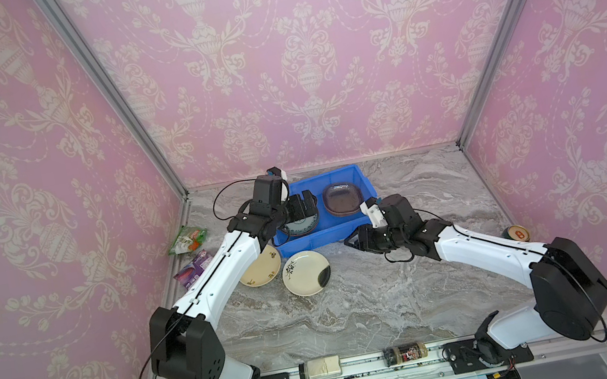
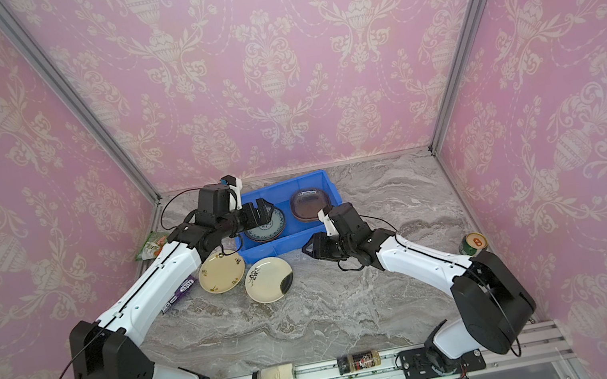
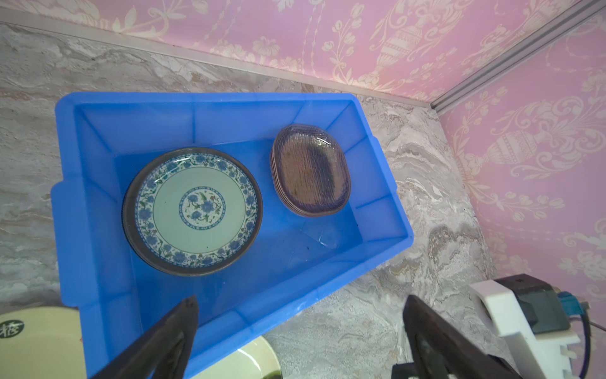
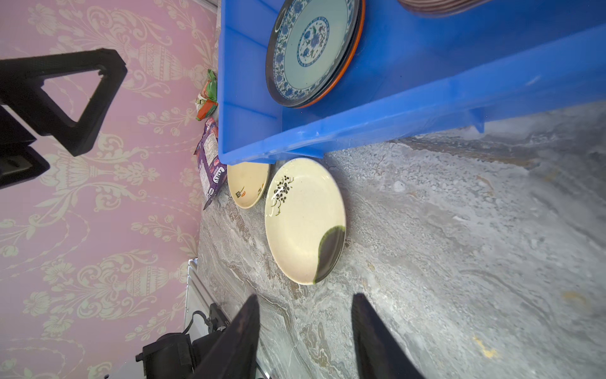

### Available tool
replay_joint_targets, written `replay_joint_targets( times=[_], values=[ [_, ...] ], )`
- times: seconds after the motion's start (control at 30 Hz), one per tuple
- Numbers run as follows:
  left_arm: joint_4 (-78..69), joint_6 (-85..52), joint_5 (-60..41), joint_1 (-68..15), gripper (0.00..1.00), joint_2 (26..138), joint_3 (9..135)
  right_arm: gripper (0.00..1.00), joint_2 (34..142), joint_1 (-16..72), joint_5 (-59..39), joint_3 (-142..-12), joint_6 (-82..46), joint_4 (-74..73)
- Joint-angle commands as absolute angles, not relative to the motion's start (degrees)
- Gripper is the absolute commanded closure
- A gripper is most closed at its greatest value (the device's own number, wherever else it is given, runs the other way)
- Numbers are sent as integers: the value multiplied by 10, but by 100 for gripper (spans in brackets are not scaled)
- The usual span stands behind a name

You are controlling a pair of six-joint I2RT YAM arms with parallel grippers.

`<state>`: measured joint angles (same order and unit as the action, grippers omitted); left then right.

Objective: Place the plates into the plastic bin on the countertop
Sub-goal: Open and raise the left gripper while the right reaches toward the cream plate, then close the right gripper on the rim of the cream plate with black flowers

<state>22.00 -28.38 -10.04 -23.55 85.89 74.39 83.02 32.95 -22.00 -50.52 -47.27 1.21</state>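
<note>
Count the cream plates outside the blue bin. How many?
2. The flowered cream plate sits by the bin's front corner, partly under the left arm. The dark-patched cream plate lies beside it, nearer the middle. The arm could hide more.

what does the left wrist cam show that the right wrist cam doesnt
Left wrist only: the whole glass stack and the far wall of the bin. Right wrist only: the orange plate under the teal plate, a green packet, a purple packet. Both: bin, teal plate, and the dark-patched cream plate and other cream plate, both cropped in the left wrist view.
</note>
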Motion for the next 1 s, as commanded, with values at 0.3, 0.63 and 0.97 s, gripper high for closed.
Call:
replay_joint_targets(
  times=[0.3, 0.63, 0.97],
  values=[
    [184, -308, -167, -240, 1, 718, 587, 62, 942, 392, -213, -493, -534, -95],
    [131, -333, -183, -240, 1, 686, 517, 65, 996, 411, -215, -482, -558, -121],
    [108, -341, -192, -240, 1, 691, 497, 68, 1035, 411, -226, -490, -567, -144]
  ],
)
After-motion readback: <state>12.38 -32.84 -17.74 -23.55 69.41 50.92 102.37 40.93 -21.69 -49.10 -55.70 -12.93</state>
